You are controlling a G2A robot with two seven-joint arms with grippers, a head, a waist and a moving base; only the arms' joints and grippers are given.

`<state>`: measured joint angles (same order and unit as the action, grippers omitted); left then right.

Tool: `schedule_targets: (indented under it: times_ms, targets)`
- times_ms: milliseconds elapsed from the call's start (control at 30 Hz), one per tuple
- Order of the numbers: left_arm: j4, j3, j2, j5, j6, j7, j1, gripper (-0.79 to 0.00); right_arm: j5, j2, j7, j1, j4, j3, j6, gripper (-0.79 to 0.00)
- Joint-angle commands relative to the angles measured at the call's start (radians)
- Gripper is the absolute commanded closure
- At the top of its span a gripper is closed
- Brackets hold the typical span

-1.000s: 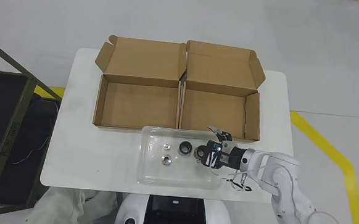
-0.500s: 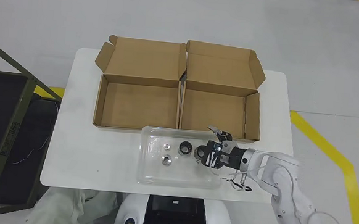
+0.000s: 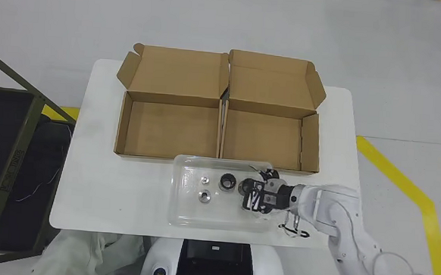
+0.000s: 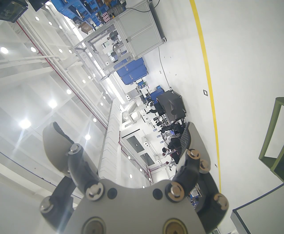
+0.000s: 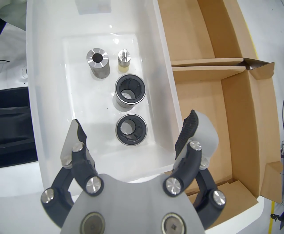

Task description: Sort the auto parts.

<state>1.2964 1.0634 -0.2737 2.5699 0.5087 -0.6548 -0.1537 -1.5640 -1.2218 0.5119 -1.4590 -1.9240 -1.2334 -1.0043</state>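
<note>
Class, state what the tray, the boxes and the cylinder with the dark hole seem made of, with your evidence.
Tray: likely glossy translucent plastic, glints. Boxes: brown matte cardboard, folded flaps. Cylinder: apparently brushed metal, grey sheen.

Above tray (image 5: 165, 73): open air; the right tool (image 5: 134, 121) hangs there, jaws wide.
Inside tray: near bearing (image 5: 131, 129), far bearing (image 5: 131, 92), steel cylinder (image 5: 98, 63) and stud (image 5: 123, 59) stand close together, with narrow gaps.
Behind tray: left box (image 3: 168, 130) and right box (image 3: 262, 140), walls just beside its rim.
Left of tray: bare counter (image 3: 96, 183).

Two cardboard boxes (image 3: 169, 128) (image 3: 262, 138), one clear tray (image 3: 178, 211), two black ring bearings (image 5: 133, 88) (image 5: 133, 130), one steel sleeve (image 5: 98, 63), one small stud (image 5: 123, 61).
</note>
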Motion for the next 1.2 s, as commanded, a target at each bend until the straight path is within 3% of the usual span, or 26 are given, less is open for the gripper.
schedule_targets:
  times_ms: [0,867,1167]
  targets:
    - [0.000,0.000,0.000,0.000,0.000,0.000,0.000,-0.785,0.020,0.000,0.031,0.014,0.011,0.015,-0.006,-0.785]
    - [0.000,0.000,0.000,0.000,0.000,0.000,0.000,-0.785,0.050,0.005,0.245,0.131,0.119,0.165,0.064,-0.751]
    - [0.000,0.000,0.000,0.000,0.000,0.000,0.000,-0.785,0.095,0.008,0.296,0.164,0.151,0.187,0.080,-0.643]
